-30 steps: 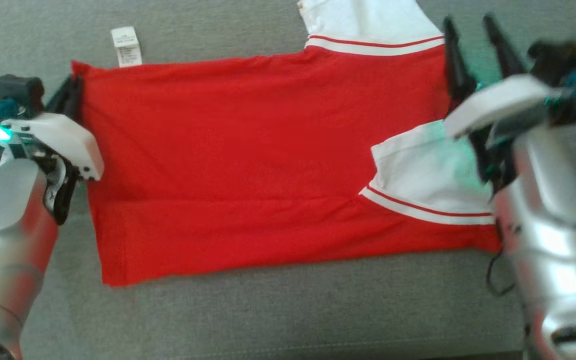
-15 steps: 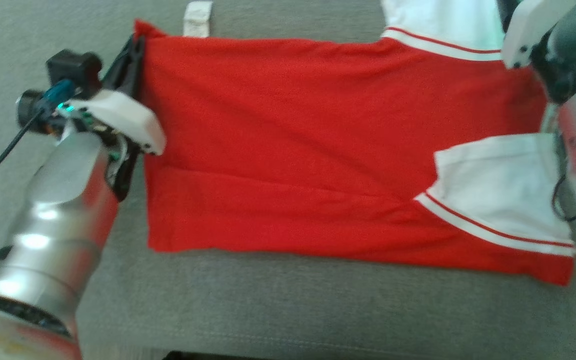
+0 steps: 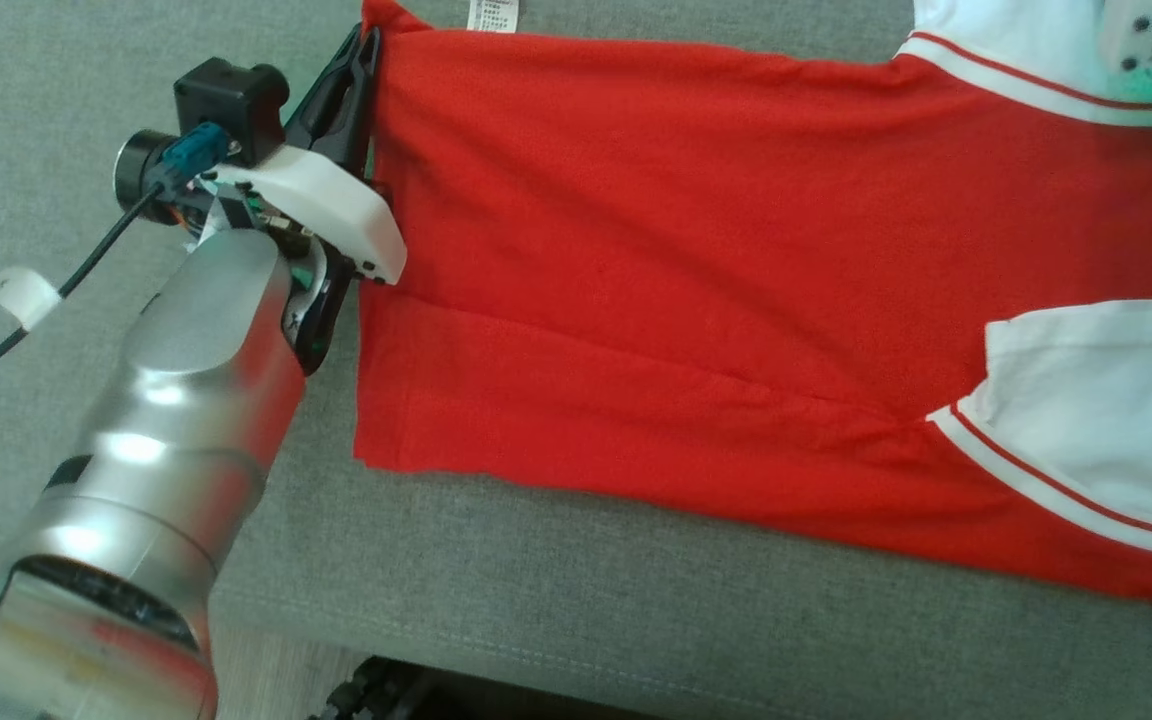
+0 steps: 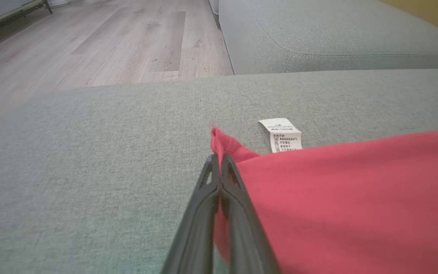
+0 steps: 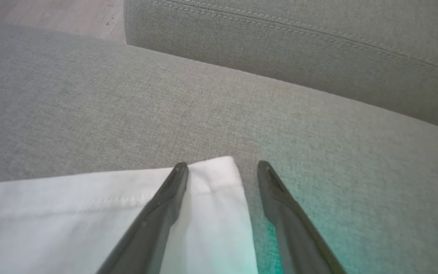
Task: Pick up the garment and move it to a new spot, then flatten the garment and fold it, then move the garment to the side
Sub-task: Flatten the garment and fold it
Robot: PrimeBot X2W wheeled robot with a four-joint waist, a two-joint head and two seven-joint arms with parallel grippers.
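tension first: left tool [image 4: 219, 160] pinches the shirt [image 3: 686, 250] at its eleven o'clock corner; spread right tool [image 5: 222, 164] should clamp the sleeve [image 5: 108, 198] before folding.

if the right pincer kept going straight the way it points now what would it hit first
Probably the sleeve's edge and the seat beside it. The open right pincer points down at the edge of the shirt's white sleeve, one finger over the cloth and the other over bare sofa seat.

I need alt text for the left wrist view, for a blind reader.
The left claw, shut, pinches a corner of the red garment lying on a grey sofa cushion. A white care label lies beside that corner; wooden floor shows behind.
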